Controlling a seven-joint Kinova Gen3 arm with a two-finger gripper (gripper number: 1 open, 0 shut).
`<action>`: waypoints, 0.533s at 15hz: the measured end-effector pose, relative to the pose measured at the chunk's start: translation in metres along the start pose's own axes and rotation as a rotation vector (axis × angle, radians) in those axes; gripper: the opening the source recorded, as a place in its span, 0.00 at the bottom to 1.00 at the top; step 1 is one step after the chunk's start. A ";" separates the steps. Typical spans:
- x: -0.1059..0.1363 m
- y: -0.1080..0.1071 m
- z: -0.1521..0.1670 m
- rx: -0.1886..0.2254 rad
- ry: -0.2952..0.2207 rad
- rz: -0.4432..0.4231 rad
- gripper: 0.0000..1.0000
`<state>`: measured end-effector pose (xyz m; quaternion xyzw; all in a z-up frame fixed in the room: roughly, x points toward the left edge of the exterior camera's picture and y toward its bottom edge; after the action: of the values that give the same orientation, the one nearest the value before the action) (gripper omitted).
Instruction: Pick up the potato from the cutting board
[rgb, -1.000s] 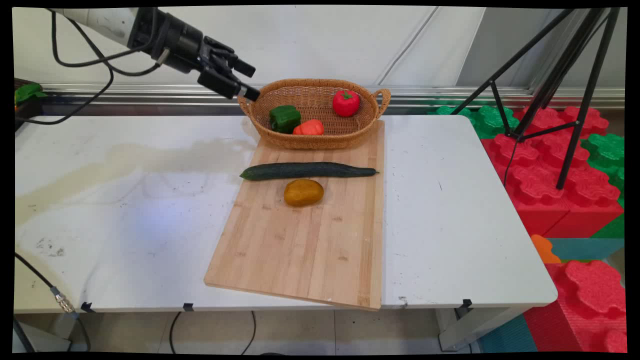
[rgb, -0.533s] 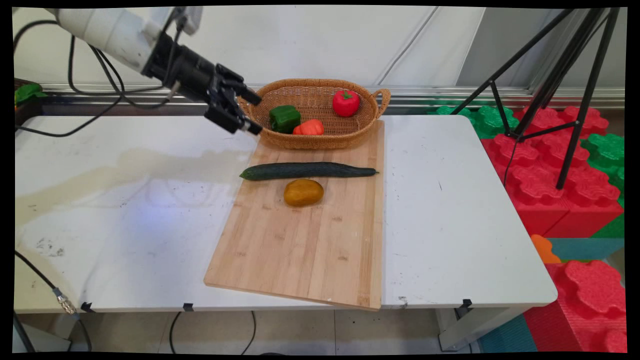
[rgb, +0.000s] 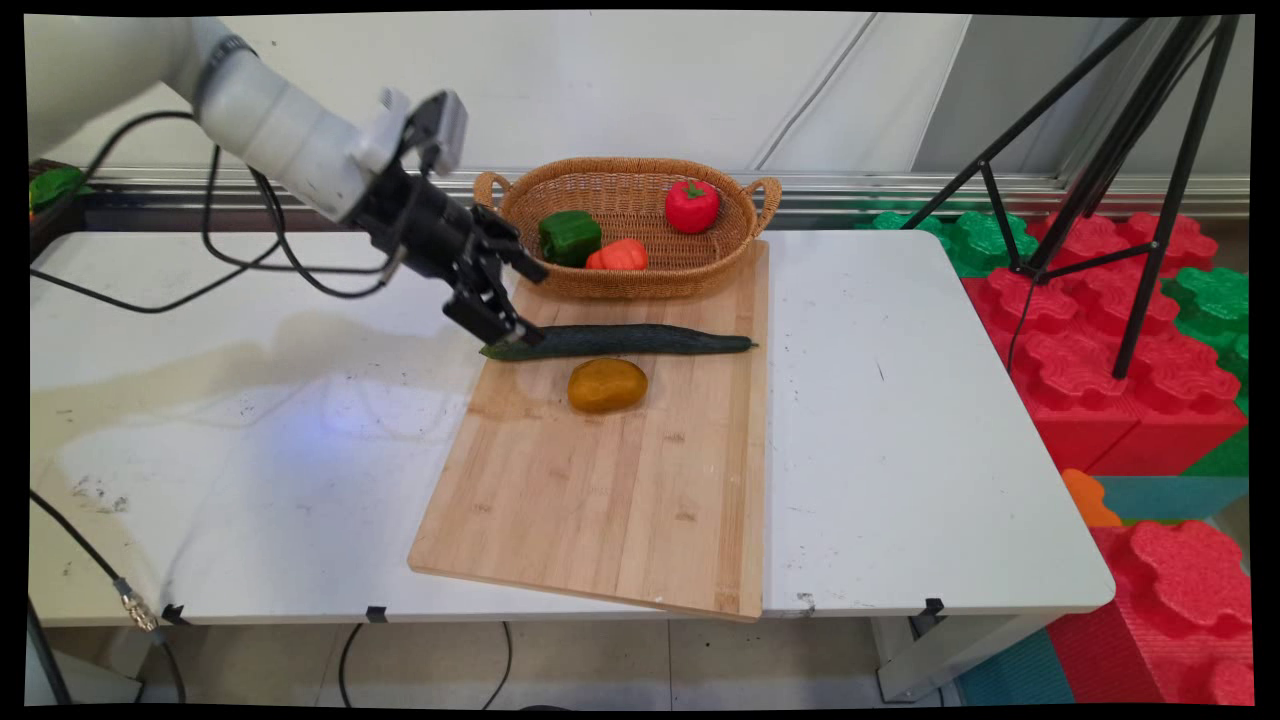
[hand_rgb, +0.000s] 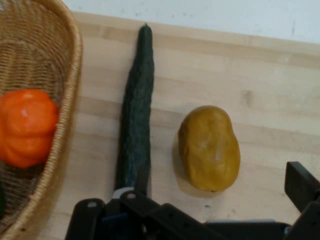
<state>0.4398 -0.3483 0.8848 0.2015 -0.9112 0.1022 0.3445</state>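
A: White table (rgb: 250, 450), bamboo board (rgb: 600, 500) mid-table, tripod (rgb: 1100, 150) and foam blocks (rgb: 1100, 380) off at 3 o'clock. Where's the gripper (rgb: 535, 305)?

B: Over the board's 10 o'clock corner, angled down toward 4 o'clock. Jaws spread wide, nothing between them.

A: Nearest thing?

B: Cucumber (rgb: 640, 340). It lies flat across the board, 9-to-3. The lower finger overlaps its 9 o'clock end in the main view. The hand view puts one finger over that same end, the other well off to the side, past the potato (rgb: 607, 385).

A: Contact?

B: Can't tell. The finger hides the tip in the hand view.

A: Potato position?

B: Just beside the cucumber at its 6 o'clock, not touching.

A: Basket (rgb: 640, 285)?

B: On the board's 12 o'clock end, clear of the cucumber. Inside are a green pepper (rgb: 569, 237) at 9, an orange vegetable (rgb: 618, 256) at 6 and a red one (rgb: 691, 205) at 2. The upper finger sits near the basket's 8 o'clock wall, with a gap showing.
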 end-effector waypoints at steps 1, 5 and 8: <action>-0.001 0.002 0.010 -0.005 -0.013 0.002 1.00; -0.004 0.008 0.036 -0.020 -0.046 0.002 1.00; -0.004 0.011 0.054 -0.027 -0.063 0.001 1.00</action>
<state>0.4060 -0.3553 0.8416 0.1994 -0.9229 0.0837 0.3185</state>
